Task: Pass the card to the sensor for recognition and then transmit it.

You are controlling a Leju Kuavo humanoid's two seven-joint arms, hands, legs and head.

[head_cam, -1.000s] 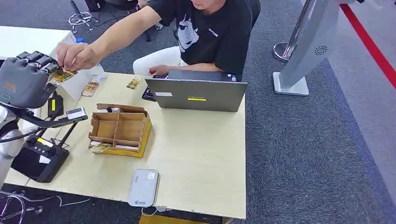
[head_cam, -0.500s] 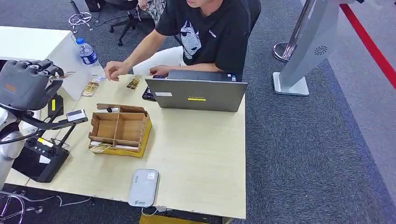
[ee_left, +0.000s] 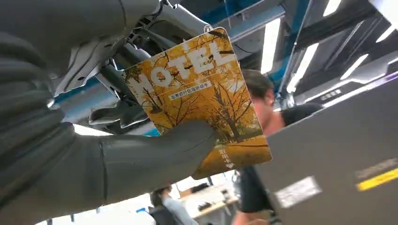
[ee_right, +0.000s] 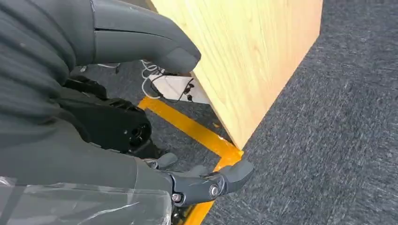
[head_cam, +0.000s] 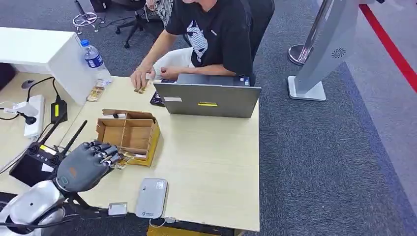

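Table [head_cam: 211,162] layout: divided box [head_cam: 127,135] left of centre. Laptop [head_cam: 209,98] behind and right of it, at the far edge. Flat sensor unit [head_cam: 151,197] at the near edge, in front of the box. Left hand [head_cam: 86,164] holds the card [head_cam: 119,162] just beside the box's near-left corner, behind and left of the sensor unit. Remote controller [head_cam: 37,164] left of the hand. Bottle [head_cam: 94,61] at the far-left corner. Person [head_cam: 211,37] sits behind the laptop, one hand [head_cam: 140,78] on the far edge.
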